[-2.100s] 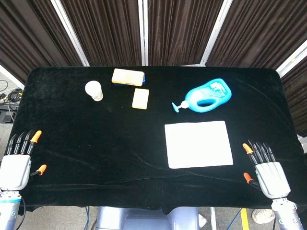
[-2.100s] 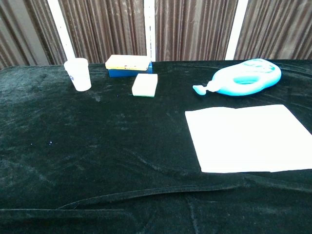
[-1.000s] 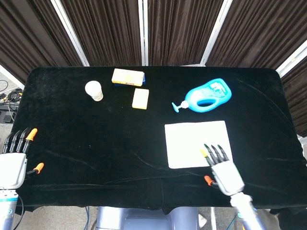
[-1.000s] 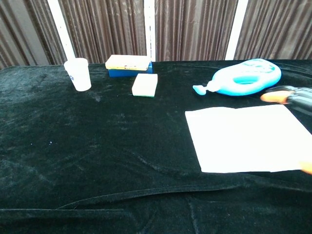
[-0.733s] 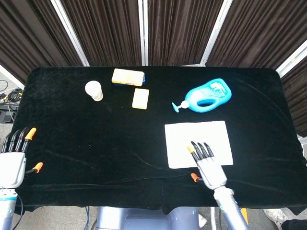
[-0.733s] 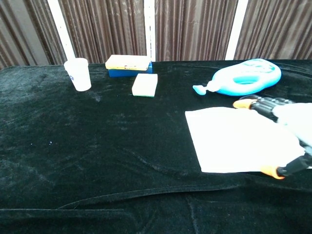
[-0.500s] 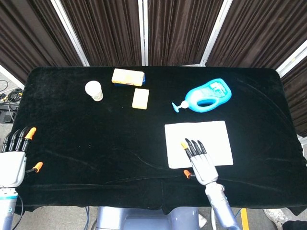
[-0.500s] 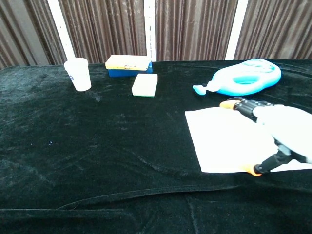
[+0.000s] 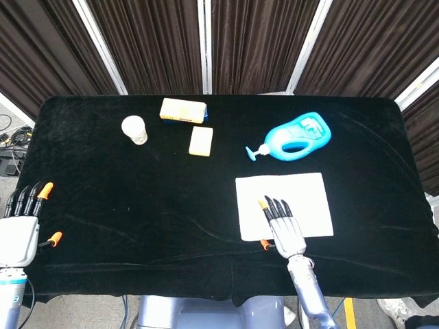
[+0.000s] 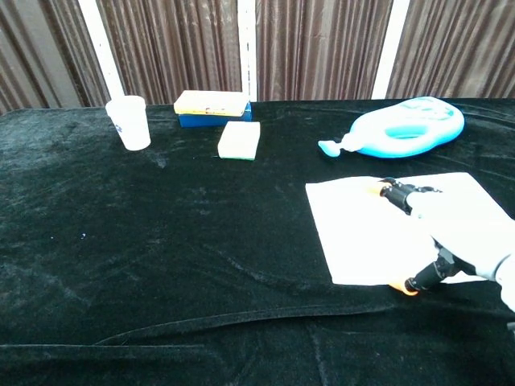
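My right hand [image 9: 282, 227] lies flat, palm down, fingers spread, on the near left part of the white cloth [image 9: 302, 192]. In the chest view the same right hand [image 10: 447, 233] rests over the cloth [image 10: 354, 229] with its thumb at the near edge. It holds nothing. My left hand [image 9: 20, 229] hovers open at the table's near left corner, off the edge, fingers straight; the chest view does not show it. A blue pump bottle [image 9: 296, 139] lies on its side behind the cloth.
A white paper cup [image 9: 134, 129] stands at the far left. A yellow and blue box [image 9: 183, 110] and a yellow sponge [image 9: 201, 141] lie behind the centre. Black velvet [image 9: 137, 199] covers the table, with a wrinkle along the near edge.
My right hand swept in from the table's near right corner to the left and came down onto the cloth's near left part. The left hand barely shifted.
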Controlling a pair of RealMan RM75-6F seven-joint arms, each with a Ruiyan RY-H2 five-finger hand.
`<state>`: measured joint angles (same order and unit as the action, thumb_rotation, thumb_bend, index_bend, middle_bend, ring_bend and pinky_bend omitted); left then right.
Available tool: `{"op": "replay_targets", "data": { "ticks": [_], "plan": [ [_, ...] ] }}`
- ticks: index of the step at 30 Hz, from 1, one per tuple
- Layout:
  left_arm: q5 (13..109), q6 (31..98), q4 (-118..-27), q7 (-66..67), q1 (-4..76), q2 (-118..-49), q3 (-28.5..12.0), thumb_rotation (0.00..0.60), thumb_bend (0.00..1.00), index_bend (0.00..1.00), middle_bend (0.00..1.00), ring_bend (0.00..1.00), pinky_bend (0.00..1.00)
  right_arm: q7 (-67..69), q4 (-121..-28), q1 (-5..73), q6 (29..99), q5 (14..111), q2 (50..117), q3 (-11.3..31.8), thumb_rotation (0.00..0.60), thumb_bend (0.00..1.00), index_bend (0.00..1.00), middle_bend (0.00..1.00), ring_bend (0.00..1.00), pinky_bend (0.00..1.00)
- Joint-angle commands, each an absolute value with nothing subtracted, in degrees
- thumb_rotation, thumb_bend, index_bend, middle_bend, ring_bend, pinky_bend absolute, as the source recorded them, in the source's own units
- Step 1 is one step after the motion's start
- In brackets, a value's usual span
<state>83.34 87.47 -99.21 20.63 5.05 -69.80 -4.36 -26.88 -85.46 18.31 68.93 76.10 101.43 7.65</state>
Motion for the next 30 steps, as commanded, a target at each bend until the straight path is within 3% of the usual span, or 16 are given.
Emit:
{"op": "replay_targets", "data": {
  "ticks": [1,22,30],
  "plan": [
    [83.0,87.3,-99.1,20.6,5.1,-69.8,-4.5,0.600,0.16,0.00,0.00,0.00,0.00,-26.6,-84.9,18.5,68.6,75.4,102.2,7.0,0.600,0.12,0.00,0.00,0.00,0.00],
    [82.8,87.0,-99.7,20.9,5.2,-69.6,-4.1,0.600,0.15,0.00,0.00,0.00,0.00,-25.9,-79.3,20.1,68.8,74.3,107.5,6.7,0.600,0.13,0.00,0.00,0.00,0.00],
    [82.7,86.8,-99.6,21.4,5.4,-69.9,-3.9,0.600,0.16,0.00,0.00,0.00,0.00,-23.1,-76.6,20.4,70.1,75.6,109.1,6.9,0.600,0.24,0.00,0.00,0.00,0.00]
  ]
}}
